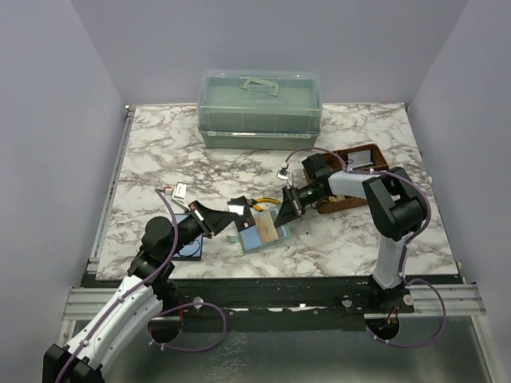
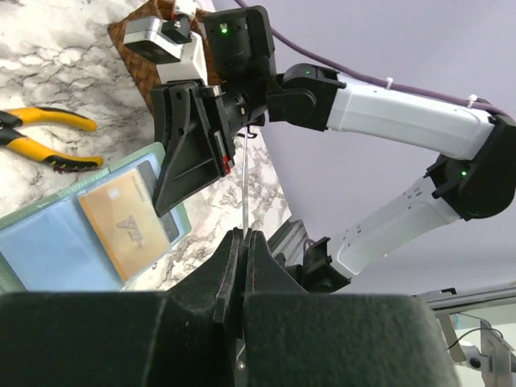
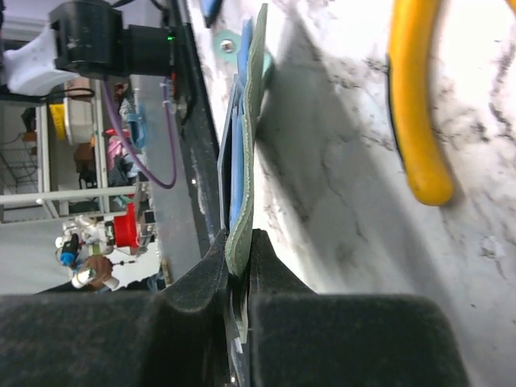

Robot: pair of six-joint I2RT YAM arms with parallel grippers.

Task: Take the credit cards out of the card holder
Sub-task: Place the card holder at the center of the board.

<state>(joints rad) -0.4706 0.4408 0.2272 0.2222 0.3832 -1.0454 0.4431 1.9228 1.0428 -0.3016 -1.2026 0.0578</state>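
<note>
The pale teal card holder [image 1: 254, 236] lies open on the marble, with a tan credit card [image 1: 269, 231] in a pocket. My right gripper [image 1: 284, 209] is shut on the holder's right edge, which shows edge-on between the jaws in the right wrist view [image 3: 251, 161]. My left gripper [image 1: 226, 214] is shut on a thin grey card [image 1: 237, 209] and holds it above the holder's left end. That card shows edge-on in the left wrist view [image 2: 243, 193]. The holder [image 2: 48, 250] and the tan card [image 2: 121, 222] lie below it. A bluish flat case lies by the left arm.
Yellow-handled pliers [image 1: 263, 203] lie just behind the holder and also show in the left wrist view [image 2: 40, 137]. A brown woven tray [image 1: 355, 171] stands at the right behind the right arm. A clear lidded box [image 1: 259, 108] stands at the back.
</note>
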